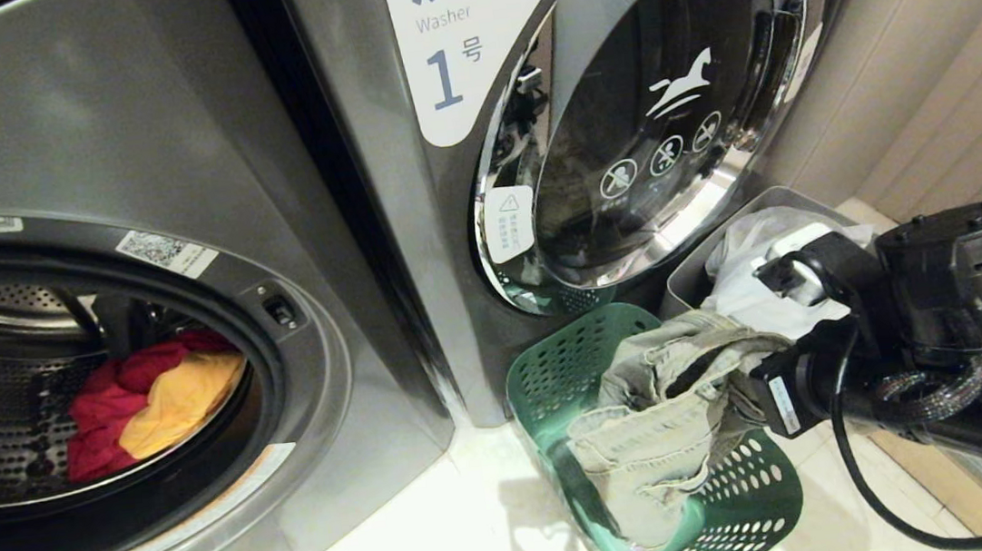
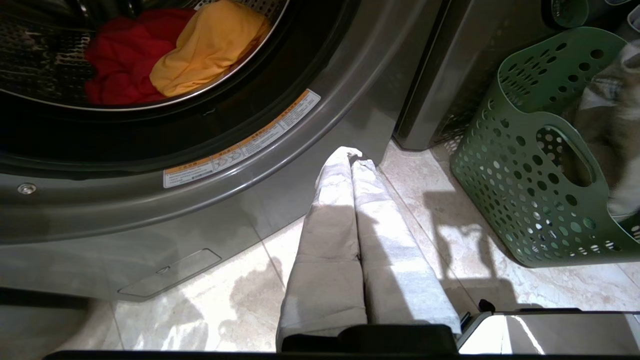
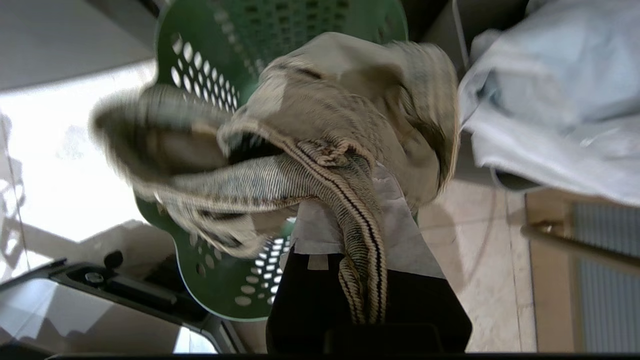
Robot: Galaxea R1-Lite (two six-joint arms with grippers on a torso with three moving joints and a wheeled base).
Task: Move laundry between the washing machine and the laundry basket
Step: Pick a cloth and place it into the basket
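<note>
Carry step: your right gripper (image 3: 360, 240) has its fingers (image 3: 400, 235) clamped on a beige-grey striped garment (image 1: 660, 404), which hangs bunched over the green laundry basket (image 1: 752, 504), its lower folds draping down inside. Basket sits on the floor in front of the machine labelled "1" (image 1: 449, 52), beside a grey bin (image 1: 691, 268) holding a white bag (image 1: 757, 284). Washing machine (image 1: 316, 349) with the open door is on the left; red piece (image 1: 116, 397) and yellow-orange piece (image 1: 180, 399) lie together in its drum. Left gripper (image 2: 352, 165) is parked low by that machine's front, fingers pressed together, holding nothing. Next, you likely need to lower the garment into the basket and release it there. Watch the trailing cloth: it could snag the rim.
</note>
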